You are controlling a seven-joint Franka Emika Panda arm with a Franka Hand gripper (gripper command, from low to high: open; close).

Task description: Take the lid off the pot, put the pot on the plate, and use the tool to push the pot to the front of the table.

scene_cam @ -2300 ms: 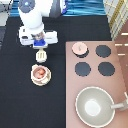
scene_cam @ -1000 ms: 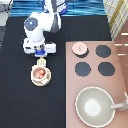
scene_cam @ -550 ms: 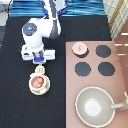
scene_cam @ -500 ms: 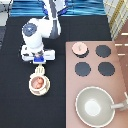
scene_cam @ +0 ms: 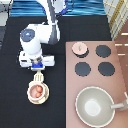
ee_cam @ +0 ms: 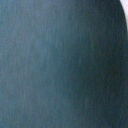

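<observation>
Surface: wide black table [scene_cam: 15,95], with a pinkish-brown stove panel [scene_cam: 120,65] set at the exterior view's right.
Pot [scene_cam: 37,91]: small pink pot, uncovered, reddish-brown inside showing; it sits on the plate, toward the exterior view's lower left.
Plate [scene_cam: 30,98]: round cream-tan plate under the pot, its rim showing around the pot.
Tool [scene_cam: 38,76]: pale cream spatula held in the gripper just above the pot in the exterior view, its lower end touching or nearly touching the plate's rim; its upper end reaches the gripper.
Gripper [scene_cam: 37,66]: low over the table, directly at the tool's upper end, beneath the white hand of the arm; it is closed on the tool.
Lid [scene_cam: 79,48]: pink disc with a centre knob, resting on the stove panel's upper-left burner, well apart from the pot.
Sink [scene_cam: 94,106]: large grey-beige basin in the stove panel's lower part.
Wrist view: a uniform dark blue-grey surface only.
</observation>
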